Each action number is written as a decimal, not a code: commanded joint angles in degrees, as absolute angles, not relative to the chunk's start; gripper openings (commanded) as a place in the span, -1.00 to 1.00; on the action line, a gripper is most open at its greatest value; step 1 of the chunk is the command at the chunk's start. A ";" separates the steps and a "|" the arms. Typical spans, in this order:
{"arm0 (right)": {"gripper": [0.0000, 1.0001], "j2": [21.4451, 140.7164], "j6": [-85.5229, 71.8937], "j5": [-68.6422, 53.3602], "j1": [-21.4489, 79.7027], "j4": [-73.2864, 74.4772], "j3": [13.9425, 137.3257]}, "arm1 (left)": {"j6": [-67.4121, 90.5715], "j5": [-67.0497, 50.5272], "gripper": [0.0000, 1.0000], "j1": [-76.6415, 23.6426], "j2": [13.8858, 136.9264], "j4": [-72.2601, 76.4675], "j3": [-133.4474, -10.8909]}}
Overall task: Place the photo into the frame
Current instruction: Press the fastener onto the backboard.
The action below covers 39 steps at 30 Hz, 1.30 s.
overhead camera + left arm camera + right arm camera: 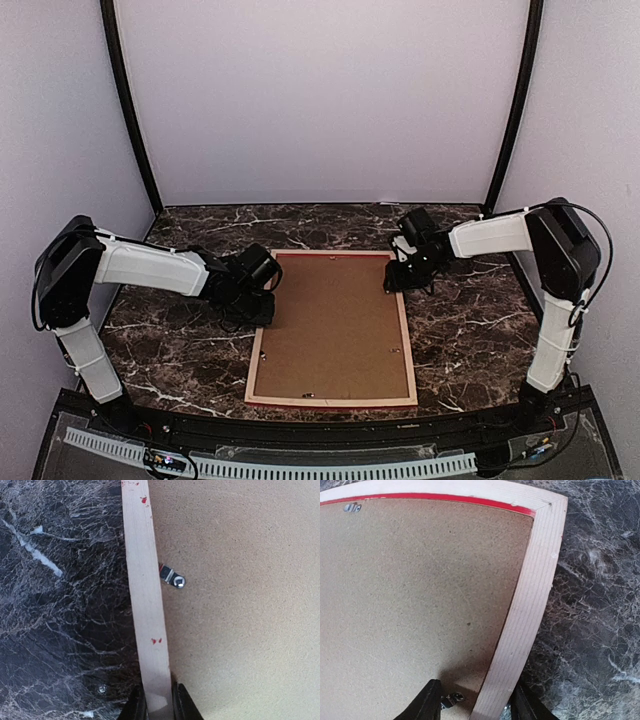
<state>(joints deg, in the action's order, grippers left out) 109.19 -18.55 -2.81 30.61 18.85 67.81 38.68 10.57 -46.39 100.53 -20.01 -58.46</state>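
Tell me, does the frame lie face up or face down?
Face down: the frame shows pale unpainted wood upward, with the brown backing board and a metal clip exposed.

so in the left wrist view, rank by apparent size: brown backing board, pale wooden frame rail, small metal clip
Largest to smallest:
1. brown fibreboard backing board
2. pale wooden frame rail
3. small silver metal clip

Soft, even overhead light; top view sharp. Right wrist view: dim shadow patch low on the board (420, 580), frame (537, 580) edges bowed by the lens. Left wrist view bright, slightly soft.
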 commanded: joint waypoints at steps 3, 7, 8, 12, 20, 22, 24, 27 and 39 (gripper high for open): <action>-0.14 110.06 -12.81 -4.69 29.31 23.80 69.96 | 35.99 9.51 -0.79 -46.67 102.04 -23.61 -57.91; -0.23 110.92 -10.62 -6.33 28.75 25.31 70.51 | 36.00 9.58 -0.79 -46.65 102.04 -23.70 -57.92; -0.26 111.27 -10.22 -6.59 28.63 25.58 70.63 | 36.02 9.62 -0.79 -46.66 102.04 -23.67 -57.92; -0.39 111.87 -9.64 -8.27 27.81 25.53 70.92 | 36.00 9.65 -0.79 -46.67 101.99 -23.77 -57.85; -0.55 112.29 -7.38 -11.47 26.37 25.99 71.74 | 36.11 9.68 -0.79 -46.67 101.80 -24.10 -57.75; -0.56 112.49 -7.00 -12.72 26.05 25.99 71.87 | 36.15 9.65 -0.79 -46.67 101.71 -24.13 -57.74; -0.53 112.31 -6.86 -14.16 26.01 25.83 71.89 | 36.16 9.58 -0.79 -46.67 101.64 -24.12 -57.74; -0.34 111.58 -7.30 -17.18 25.97 24.99 71.27 | 36.26 9.51 -0.79 -46.67 101.57 -23.99 -57.76; -0.22 109.64 -8.47 -18.12 26.06 24.40 68.99 | 36.37 9.41 -0.78 -46.67 101.78 -23.83 -57.88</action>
<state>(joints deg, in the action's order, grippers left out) 110.61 -8.73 -16.03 25.43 24.73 70.59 38.68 10.61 -46.39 100.53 -20.10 -58.46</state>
